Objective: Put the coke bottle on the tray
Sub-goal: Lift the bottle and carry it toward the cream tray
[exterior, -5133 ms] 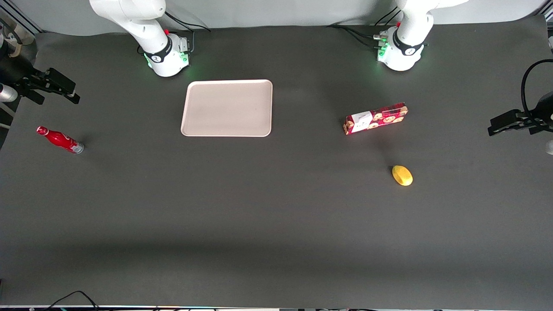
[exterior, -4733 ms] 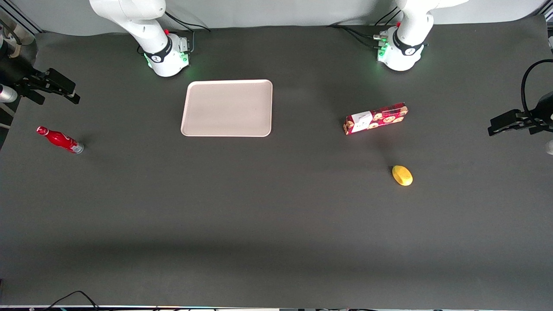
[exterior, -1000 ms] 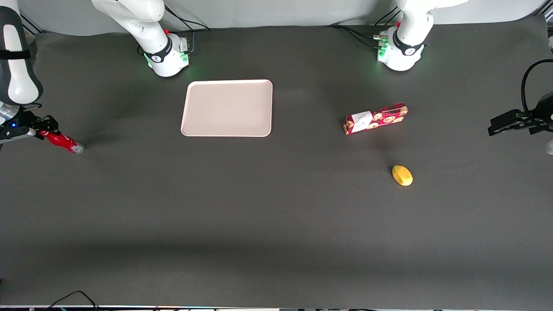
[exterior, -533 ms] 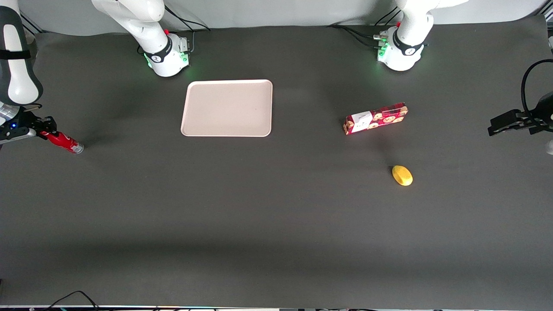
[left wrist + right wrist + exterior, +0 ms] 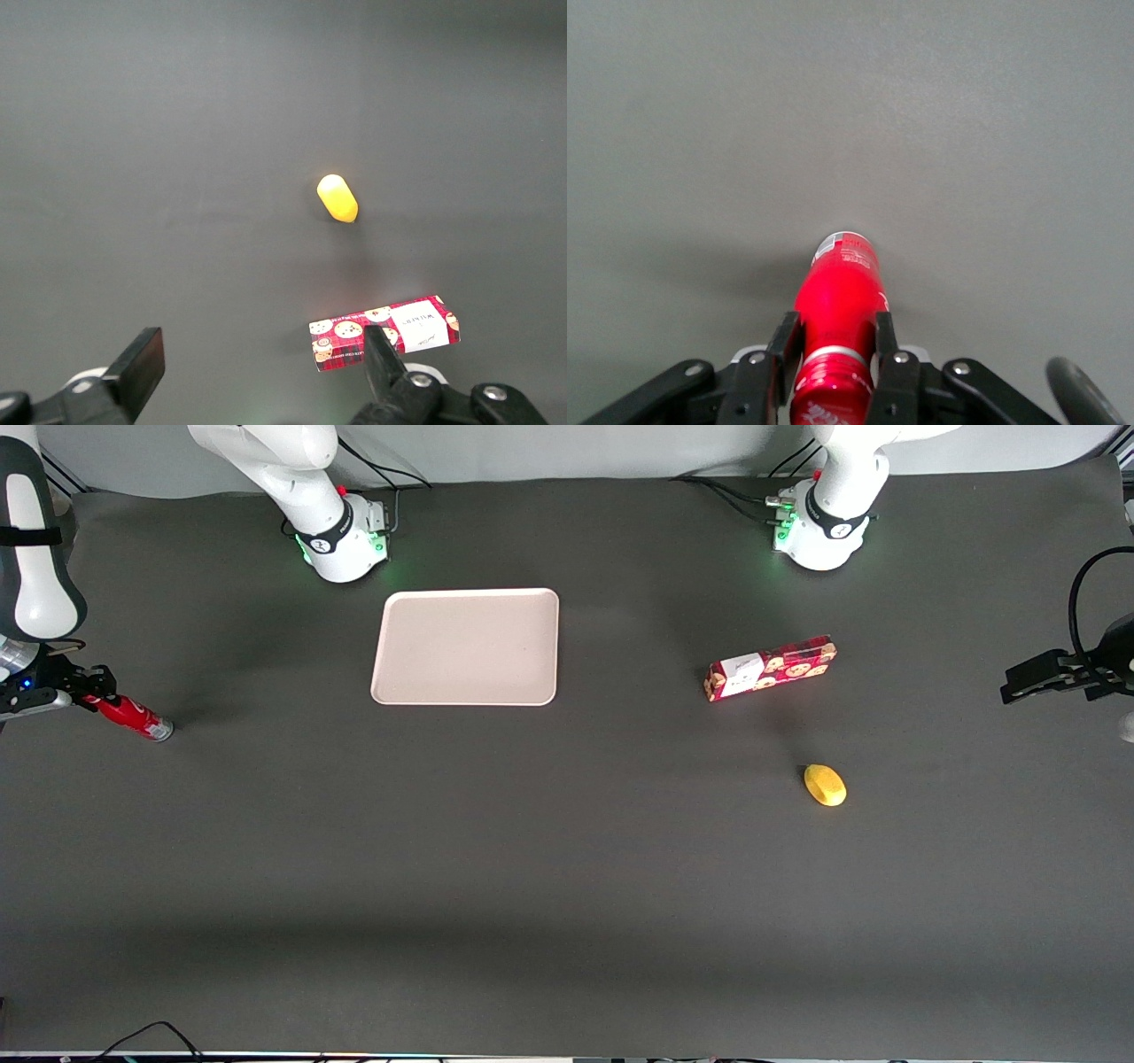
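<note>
The coke bottle stands upright on the dark table near the working arm's end. My right gripper is down at the bottle's cap end. In the right wrist view the gripper has both fingers pressed against the neck of the red bottle, just below the cap, so it is shut on it. The pale pinkish-beige tray lies empty near the working arm's base, farther from the front camera than the bottle.
A red cookie box and a yellow fruit lie toward the parked arm's end of the table; both also show in the left wrist view, the box and the fruit. The working arm's base stands beside the tray.
About five seconds ago the gripper was up and away from the bottle; it has come down onto the bottle's neck. Over the last second the bottle has hardly moved.
</note>
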You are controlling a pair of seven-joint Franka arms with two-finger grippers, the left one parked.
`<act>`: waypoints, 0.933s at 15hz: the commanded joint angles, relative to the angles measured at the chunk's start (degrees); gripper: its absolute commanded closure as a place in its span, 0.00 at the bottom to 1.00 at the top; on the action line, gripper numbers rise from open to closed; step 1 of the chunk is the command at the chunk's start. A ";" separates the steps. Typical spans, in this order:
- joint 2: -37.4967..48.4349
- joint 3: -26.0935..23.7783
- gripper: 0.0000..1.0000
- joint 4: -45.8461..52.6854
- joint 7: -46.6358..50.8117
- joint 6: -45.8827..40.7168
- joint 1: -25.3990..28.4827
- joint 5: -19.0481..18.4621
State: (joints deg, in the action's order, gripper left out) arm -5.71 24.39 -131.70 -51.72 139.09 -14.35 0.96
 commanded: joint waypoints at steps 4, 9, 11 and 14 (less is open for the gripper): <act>8.60 -5.57 1.00 9.96 20.14 -20.75 5.03 -5.17; 14.05 -19.08 1.00 19.37 38.65 -37.81 7.14 -5.18; 16.16 -27.07 1.00 19.64 50.86 -42.30 7.75 -4.39; 17.31 -39.91 1.00 19.56 67.66 -45.13 7.76 -0.54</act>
State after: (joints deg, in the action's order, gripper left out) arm 10.29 -6.47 -112.18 2.22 96.39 -6.75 -2.55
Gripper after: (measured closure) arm 0.617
